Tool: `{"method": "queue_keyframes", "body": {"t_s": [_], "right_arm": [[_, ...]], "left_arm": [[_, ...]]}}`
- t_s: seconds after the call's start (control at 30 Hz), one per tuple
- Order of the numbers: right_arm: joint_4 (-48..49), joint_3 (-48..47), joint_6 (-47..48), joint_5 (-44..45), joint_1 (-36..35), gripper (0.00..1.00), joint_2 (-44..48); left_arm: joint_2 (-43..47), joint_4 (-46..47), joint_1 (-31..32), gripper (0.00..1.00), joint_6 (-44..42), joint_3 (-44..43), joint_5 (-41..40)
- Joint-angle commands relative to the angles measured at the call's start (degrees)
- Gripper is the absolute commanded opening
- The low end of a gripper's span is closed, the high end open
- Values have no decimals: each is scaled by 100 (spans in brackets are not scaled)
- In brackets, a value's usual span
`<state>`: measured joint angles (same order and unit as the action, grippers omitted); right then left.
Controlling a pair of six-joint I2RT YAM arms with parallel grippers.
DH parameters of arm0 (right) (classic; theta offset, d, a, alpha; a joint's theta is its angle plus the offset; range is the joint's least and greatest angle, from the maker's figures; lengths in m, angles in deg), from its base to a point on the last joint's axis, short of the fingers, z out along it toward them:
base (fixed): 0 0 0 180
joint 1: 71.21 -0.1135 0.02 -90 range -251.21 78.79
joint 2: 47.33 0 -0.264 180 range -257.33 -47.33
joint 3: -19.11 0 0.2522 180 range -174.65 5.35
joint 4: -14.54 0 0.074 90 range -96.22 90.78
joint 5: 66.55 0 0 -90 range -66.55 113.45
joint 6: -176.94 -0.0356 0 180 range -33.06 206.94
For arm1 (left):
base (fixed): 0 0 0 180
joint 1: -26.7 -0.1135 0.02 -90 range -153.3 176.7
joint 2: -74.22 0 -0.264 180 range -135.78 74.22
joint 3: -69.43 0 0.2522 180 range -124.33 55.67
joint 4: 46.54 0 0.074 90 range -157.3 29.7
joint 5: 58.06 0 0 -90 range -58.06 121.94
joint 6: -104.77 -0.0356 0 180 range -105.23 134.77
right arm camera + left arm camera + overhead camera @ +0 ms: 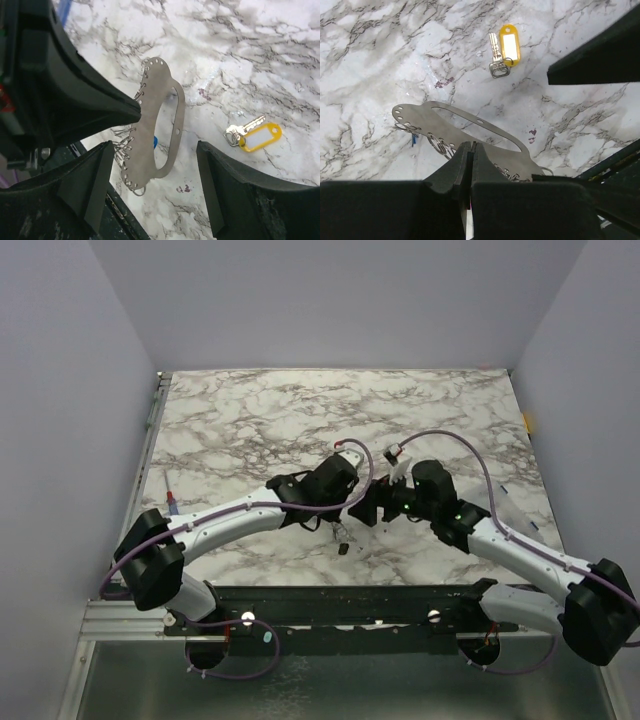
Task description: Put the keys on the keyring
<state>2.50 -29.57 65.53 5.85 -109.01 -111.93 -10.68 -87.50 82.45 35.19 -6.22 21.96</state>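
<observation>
While the left tool (471,146) clamps the ringed plate (440,122), the right tool (154,147) gapes. Yellow-tagged key (506,47) lies at one o'clock.

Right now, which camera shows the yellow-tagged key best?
The left wrist view: the yellow-tagged key lies whole, sharp and uncovered. The right wrist view also shows it whole, about as large. From above I cannot pick it out.
</observation>
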Motion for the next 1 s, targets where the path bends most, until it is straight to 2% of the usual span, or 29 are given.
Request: {"method": "queue_keyframes", "body": {"t_s": [0.0,0.17,0.3,0.5,0.63,0.8,0.97], "right_arm": [[422,255,87,-167,-25,76,477],[679,343,210,-542,-24,76,934],[1160,440,144,-1530,-26,73,1025],[2324,766,-448,-2740,-44,69,774],[2973,1033,-421,-2343,-189,69,702],[4140,1451,287,-1211,-699,69,657],[5275,1481,1076,-788,-1242,69,-118]], "left_arm": [[142,-554,-104,0,889,-498,-463],[110,-775,-145,0,1846,-753,-968],[38,-985,-237,0,2785,-853,-1540],[135,-916,-460,0,3958,-846,-1753],[291,-802,-676,0,4459,-769,-1569],[553,-684,-928,0,4991,-528,-1350],[872,-467,-1250,0,5507,-215,-862]]}}
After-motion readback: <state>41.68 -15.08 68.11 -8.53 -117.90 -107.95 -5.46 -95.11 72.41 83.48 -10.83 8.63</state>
